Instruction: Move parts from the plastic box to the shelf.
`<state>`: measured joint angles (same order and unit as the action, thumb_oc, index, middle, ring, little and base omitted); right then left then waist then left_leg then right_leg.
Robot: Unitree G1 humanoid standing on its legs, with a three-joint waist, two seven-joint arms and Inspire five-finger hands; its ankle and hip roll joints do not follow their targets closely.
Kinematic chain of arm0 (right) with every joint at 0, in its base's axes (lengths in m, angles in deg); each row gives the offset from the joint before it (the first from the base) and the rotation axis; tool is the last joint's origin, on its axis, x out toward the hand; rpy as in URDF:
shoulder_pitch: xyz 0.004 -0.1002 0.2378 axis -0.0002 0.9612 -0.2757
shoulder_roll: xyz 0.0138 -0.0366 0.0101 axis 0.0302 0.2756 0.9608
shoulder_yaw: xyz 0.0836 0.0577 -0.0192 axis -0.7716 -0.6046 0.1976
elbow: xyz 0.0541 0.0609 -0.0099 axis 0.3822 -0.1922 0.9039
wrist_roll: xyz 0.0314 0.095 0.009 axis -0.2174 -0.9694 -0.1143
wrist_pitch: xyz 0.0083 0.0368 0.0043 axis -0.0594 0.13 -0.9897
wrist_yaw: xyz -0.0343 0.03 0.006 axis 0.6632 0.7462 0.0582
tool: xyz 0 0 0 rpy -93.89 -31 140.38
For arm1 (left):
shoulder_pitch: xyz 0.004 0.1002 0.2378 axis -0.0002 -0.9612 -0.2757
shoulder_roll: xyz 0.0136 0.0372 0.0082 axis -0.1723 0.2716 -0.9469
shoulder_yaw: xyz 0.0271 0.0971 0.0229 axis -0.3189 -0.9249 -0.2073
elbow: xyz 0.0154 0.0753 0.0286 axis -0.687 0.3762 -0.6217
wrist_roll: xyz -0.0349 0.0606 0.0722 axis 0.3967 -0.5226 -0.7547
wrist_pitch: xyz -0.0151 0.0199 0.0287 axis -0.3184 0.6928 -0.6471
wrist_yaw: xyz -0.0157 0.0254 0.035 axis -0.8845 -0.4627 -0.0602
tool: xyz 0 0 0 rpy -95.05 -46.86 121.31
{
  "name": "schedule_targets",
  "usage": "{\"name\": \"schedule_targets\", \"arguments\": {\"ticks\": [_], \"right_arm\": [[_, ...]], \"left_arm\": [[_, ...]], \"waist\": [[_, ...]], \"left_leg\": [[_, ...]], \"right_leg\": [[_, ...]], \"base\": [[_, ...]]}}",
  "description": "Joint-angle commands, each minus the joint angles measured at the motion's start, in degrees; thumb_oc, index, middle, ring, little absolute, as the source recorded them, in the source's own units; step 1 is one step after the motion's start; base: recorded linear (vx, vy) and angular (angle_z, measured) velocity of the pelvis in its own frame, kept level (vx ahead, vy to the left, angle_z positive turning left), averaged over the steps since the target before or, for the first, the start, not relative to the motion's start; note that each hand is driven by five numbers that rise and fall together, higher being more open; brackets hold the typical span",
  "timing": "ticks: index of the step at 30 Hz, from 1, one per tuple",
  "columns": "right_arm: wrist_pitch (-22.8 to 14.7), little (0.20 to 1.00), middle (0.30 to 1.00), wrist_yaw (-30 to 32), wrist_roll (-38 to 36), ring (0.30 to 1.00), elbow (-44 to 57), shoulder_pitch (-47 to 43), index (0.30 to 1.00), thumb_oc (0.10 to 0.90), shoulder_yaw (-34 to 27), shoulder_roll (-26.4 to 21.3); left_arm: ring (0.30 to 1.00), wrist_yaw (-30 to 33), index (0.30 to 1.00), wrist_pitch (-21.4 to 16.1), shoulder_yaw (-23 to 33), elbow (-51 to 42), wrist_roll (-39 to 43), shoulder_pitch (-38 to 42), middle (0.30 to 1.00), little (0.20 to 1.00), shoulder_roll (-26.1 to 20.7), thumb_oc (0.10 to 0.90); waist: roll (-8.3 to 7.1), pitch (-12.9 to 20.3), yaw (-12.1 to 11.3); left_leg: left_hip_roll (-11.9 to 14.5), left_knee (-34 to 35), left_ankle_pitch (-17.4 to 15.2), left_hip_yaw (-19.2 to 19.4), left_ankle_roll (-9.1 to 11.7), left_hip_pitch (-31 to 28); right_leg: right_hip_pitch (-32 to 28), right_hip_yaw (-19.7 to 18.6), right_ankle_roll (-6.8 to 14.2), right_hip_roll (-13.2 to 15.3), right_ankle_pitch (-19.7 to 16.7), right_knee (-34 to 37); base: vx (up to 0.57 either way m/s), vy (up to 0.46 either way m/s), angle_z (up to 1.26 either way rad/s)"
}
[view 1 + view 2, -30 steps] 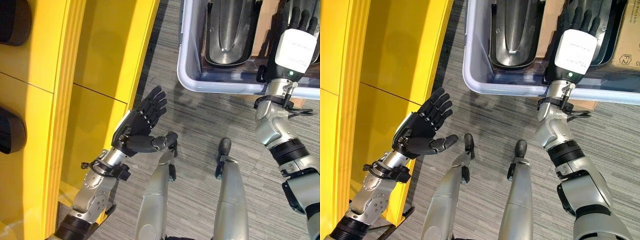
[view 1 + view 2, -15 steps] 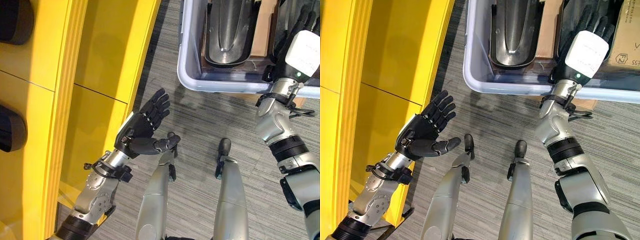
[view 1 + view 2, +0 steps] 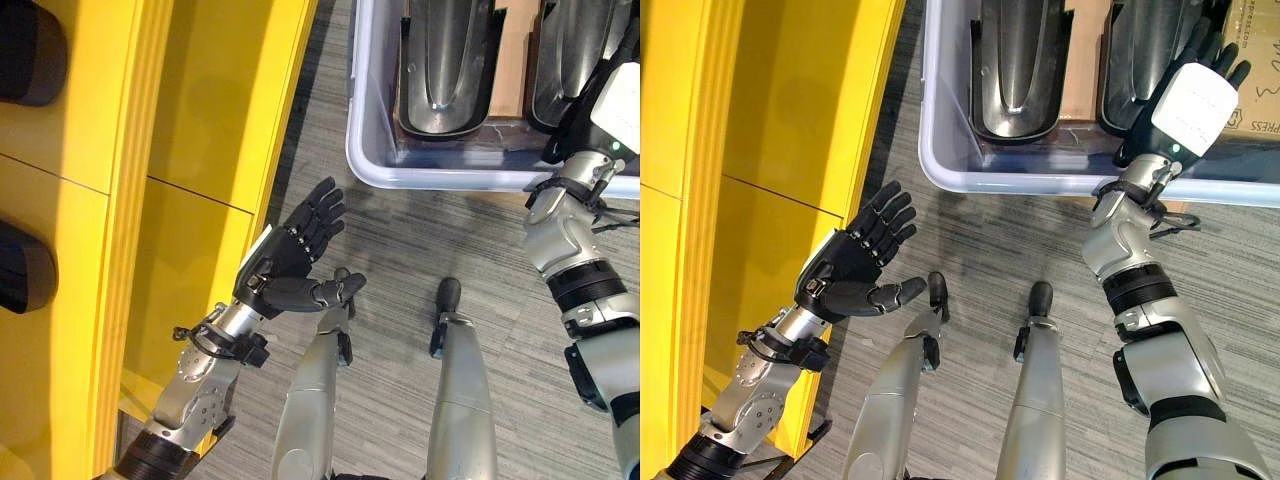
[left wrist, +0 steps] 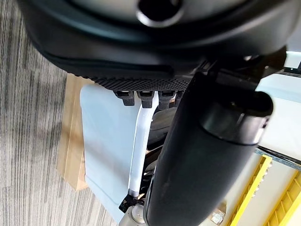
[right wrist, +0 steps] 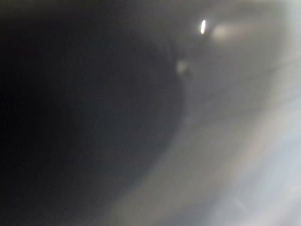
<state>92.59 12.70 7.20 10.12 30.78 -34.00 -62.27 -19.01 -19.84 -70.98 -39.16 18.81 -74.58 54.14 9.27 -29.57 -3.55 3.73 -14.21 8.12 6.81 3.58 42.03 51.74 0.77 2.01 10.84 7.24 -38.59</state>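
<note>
A translucent plastic box stands on a cardboard box ahead of me. Two glossy dark grey curved parts lie in it side by side, the left part and the right part. My right hand, with a white cover on its back, reaches over the box's near rim. Its fingers lie straight over the right part. The right wrist view is dark and blurred, very close to a surface. My left hand is open and empty, palm inward, beside the yellow shelf.
Two dark parts sit in the shelf's left bays. Brown cardboard shows between the two parts in the box, and a cardboard box stands at its right. Grey striped carpet lies between shelf and box.
My right hand has shifted to the right. The left hand has risen slightly and stays open. The view has moved a little.
</note>
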Motion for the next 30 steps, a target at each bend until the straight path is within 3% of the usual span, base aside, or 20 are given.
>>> {"name": "schedule_targets", "arguments": {"ticks": [1,13,21,30], "right_arm": [[1.2,1.000,1.000,-0.9,7.6,1.000,-4.4,-2.5,1.000,0.900,4.2,-6.8],[3.4,1.000,1.000,-0.3,15.4,1.000,-9.0,-7.0,1.000,0.900,15.0,-10.9],[3.6,1.000,1.000,0.5,10.8,1.000,-10.7,-7.4,1.000,0.900,17.8,-11.2],[0.4,1.000,1.000,0.6,4.9,1.000,-13.8,-7.5,1.000,0.900,17.5,-10.0]], "left_arm": [[1.000,-1.5,1.000,-5.9,0.2,-5.6,0.8,0.4,1.000,1.000,2.2,0.900],[1.000,-3.3,1.000,-6.5,0.5,-4.9,1.5,0.1,1.000,1.000,0.6,0.900],[1.000,-3.9,1.000,-6.5,0.8,-4.2,1.2,0.4,1.000,1.000,0.1,0.900],[1.000,-3.5,1.000,-6.0,0.8,-3.7,1.1,1.4,1.000,1.000,0.0,0.900]], "waist": [[7.96,-0.2,0.8],[7.58,-0.2,-0.3],[7.11,-0.2,-0.5],[7.19,-0.2,-0.6]], "left_leg": [[-2.3,1.1,-2.6,-2.4,-0.3,1.0],[-2.0,0.9,-2.2,-2.9,-0.4,1.9],[-1.7,0.7,-2.1,-3.1,-0.6,2.4],[-1.5,0.0,-2.3,-3.2,-0.7,3.7]], "right_leg": [[-3.1,2.2,-3.4,-3.7,9.4,-5.0],[-3.1,3.2,-3.1,-3.3,8.9,-4.4],[-3.1,3.5,-2.9,-3.3,8.5,-4.1],[-1.9,3.3,-3.0,-3.5,8.7,-4.7]], "base": [[-0.01,-0.035,0.00],[-0.01,-0.022,0.01],[0.00,-0.010,0.01],[0.00,0.000,0.00]]}}
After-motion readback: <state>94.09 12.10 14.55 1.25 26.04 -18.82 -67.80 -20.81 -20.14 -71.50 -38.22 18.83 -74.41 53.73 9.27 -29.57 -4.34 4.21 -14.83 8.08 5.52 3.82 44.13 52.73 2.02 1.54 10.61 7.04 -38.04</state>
